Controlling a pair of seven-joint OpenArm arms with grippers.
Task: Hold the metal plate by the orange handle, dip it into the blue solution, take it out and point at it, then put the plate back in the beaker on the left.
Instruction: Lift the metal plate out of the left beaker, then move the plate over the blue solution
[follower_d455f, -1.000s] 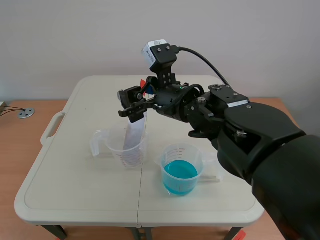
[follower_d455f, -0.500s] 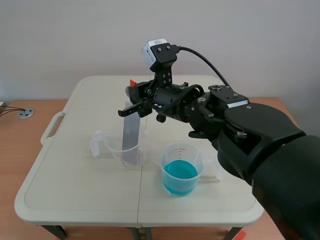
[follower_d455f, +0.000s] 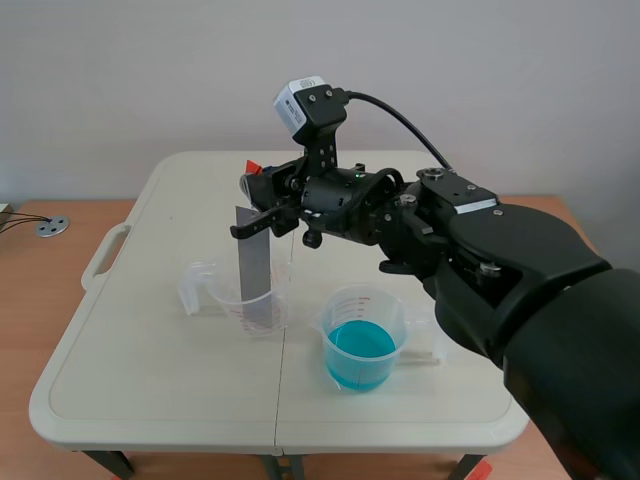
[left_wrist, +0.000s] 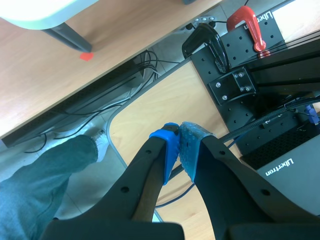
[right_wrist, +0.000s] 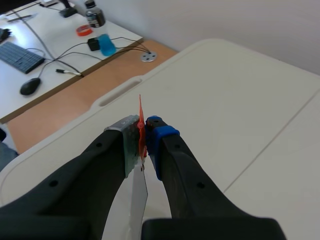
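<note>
The grey metal plate (follower_d455f: 254, 262) stands nearly upright with its lower end inside the clear left beaker (follower_d455f: 222, 294). My right gripper (follower_d455f: 258, 190) is above that beaker, shut on the plate's orange handle (follower_d455f: 253, 166). In the right wrist view the orange handle (right_wrist: 141, 125) is pinched between the pads of my right gripper (right_wrist: 143, 131), and the plate (right_wrist: 138, 196) hangs below them. The beaker of blue solution (follower_d455f: 361, 345) sits to the right of the first beaker. My left gripper (left_wrist: 179, 137) is shut on nothing, off the table over the floor.
Both beakers stand near the middle of the white folding table (follower_d455f: 150, 370), either side of its seam. A person's jeans leg (left_wrist: 45, 170) and a black perforated frame (left_wrist: 250, 75) lie below the left gripper. A desk with a keyboard (right_wrist: 20, 56) stands beyond the table.
My right gripper has moved left and a little up with the handle. The plate has swung from tilted to nearly upright in the left beaker.
</note>
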